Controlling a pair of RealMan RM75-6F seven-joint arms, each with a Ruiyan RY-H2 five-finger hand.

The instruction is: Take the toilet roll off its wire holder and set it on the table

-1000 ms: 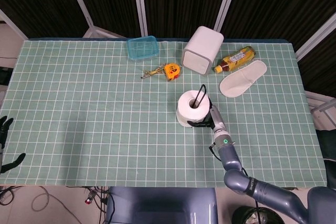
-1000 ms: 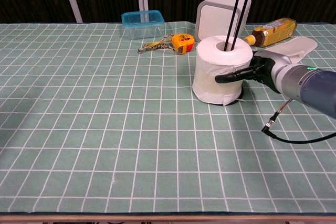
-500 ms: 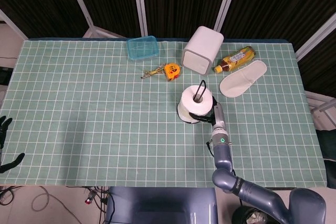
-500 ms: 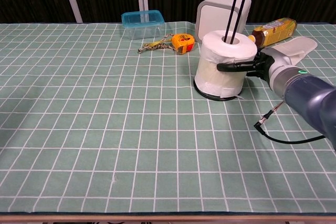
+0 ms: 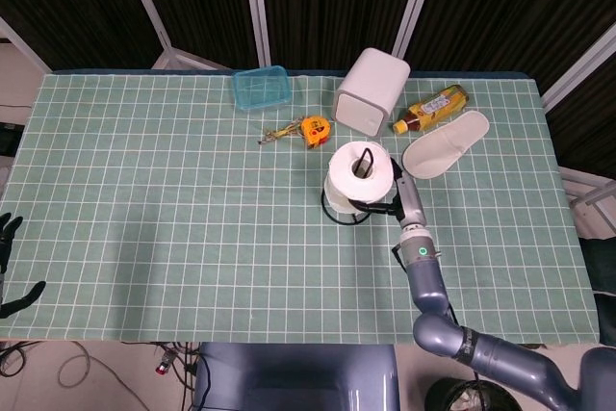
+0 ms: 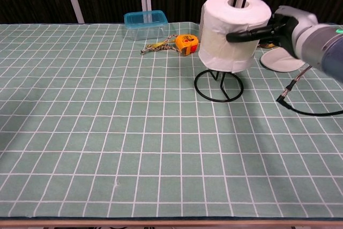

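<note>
The white toilet roll (image 5: 356, 178) (image 6: 232, 31) hangs well above the table, still threaded on the upright rods of the black wire holder (image 6: 218, 85) (image 5: 339, 213). The holder's round base stands bare on the green checked cloth below the roll. My right hand (image 5: 391, 201) (image 6: 272, 28) grips the roll from its right side, dark fingers pressed against the paper. The rod tips poke out of the roll's core at the top of the chest view. My left hand (image 5: 10, 238) sits off the table's left edge with its fingers spread and holds nothing.
Behind the holder stand a white box (image 5: 372, 91), a tea bottle (image 5: 430, 108) and a white slipper (image 5: 446, 143). An orange tape measure (image 5: 312, 129) and a blue tub (image 5: 261, 88) lie at the back left. A black cable (image 6: 300, 106) trails from my right arm.
My right hand has lifted the roll up along the rods, from resting on the holder's base to high above it. The base ring now shows. The left hand has not moved.
</note>
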